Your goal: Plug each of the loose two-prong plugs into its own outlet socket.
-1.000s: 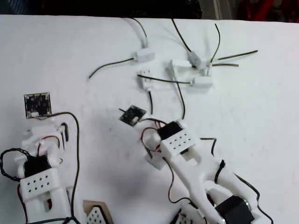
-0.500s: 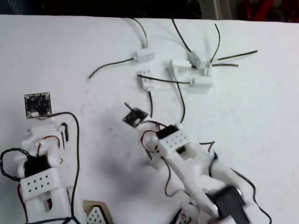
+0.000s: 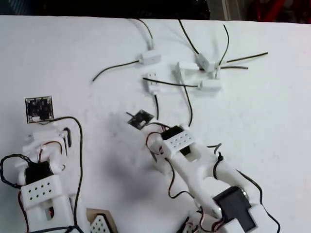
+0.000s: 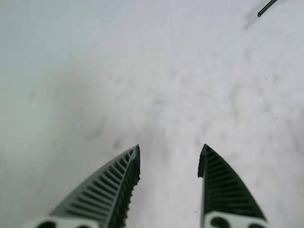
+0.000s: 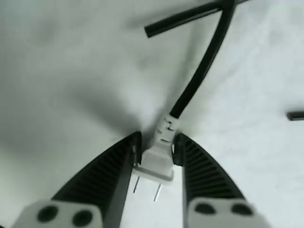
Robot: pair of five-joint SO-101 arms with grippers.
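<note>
Prongs point back toward your right wrist camera: the white two-prong plug (image 5: 156,161) sits clenched between the fingers of your right gripper (image 5: 157,137), with both pads pressed against its body. Its black cord (image 5: 199,71) runs away from the fingertips over the white table (image 5: 57,57). Your left gripper (image 4: 168,149) hangs released, jaws apart, above the table surface. Farther out, beyond your right arm (image 3: 182,143), white connector blocks (image 3: 152,83) lie clustered among their cords.

a robotics lab bench: white table (image 3: 272,126), bare circuit board (image 3: 39,108), printed arms (image 3: 194,160), corded plug (image 5: 156,164).
</note>
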